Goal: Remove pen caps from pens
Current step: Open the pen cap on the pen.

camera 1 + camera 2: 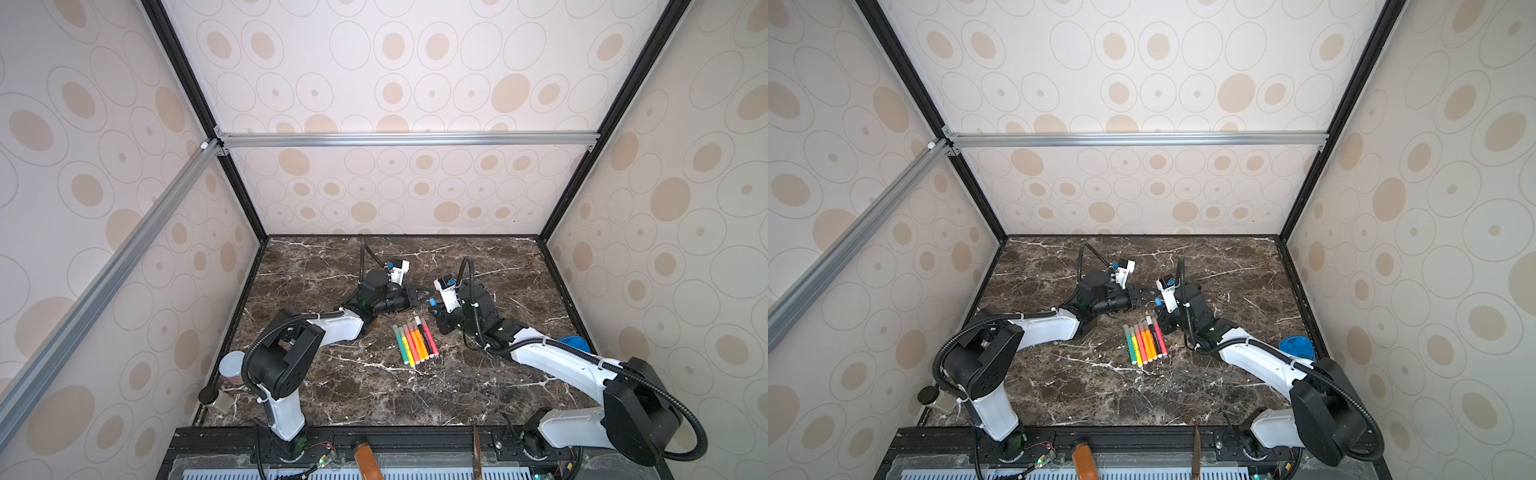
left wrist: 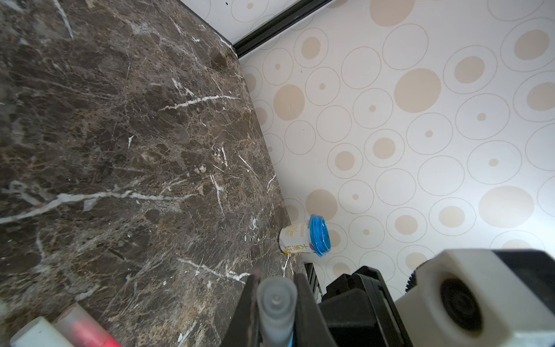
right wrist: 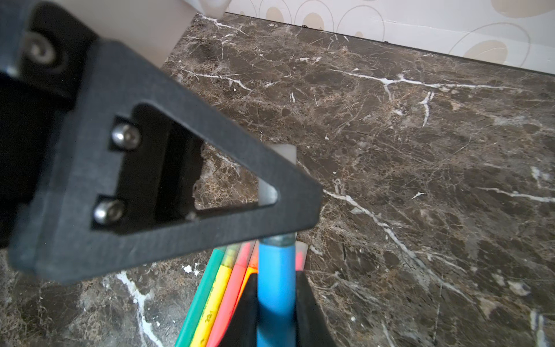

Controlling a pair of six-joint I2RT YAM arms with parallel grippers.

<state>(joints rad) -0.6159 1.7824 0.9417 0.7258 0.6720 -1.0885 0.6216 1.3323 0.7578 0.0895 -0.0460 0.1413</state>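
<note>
While on pen (image 3: 276, 270), cap (image 2: 277, 303) in L-gripper (image 2: 275, 281).

A blue pen (image 3: 276, 279) is held above mid-table, its pale cap (image 2: 276, 303) apparently on. The other pens (image 1: 415, 343) lie capped, side by side, just nearer.

Eight pens (image 1: 417, 344), three cups or jars

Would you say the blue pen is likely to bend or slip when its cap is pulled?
Probably stiff: the blue pen runs straight from the right gripper to the left gripper on its cap. Its smooth round barrel may slip in the grip.
</note>
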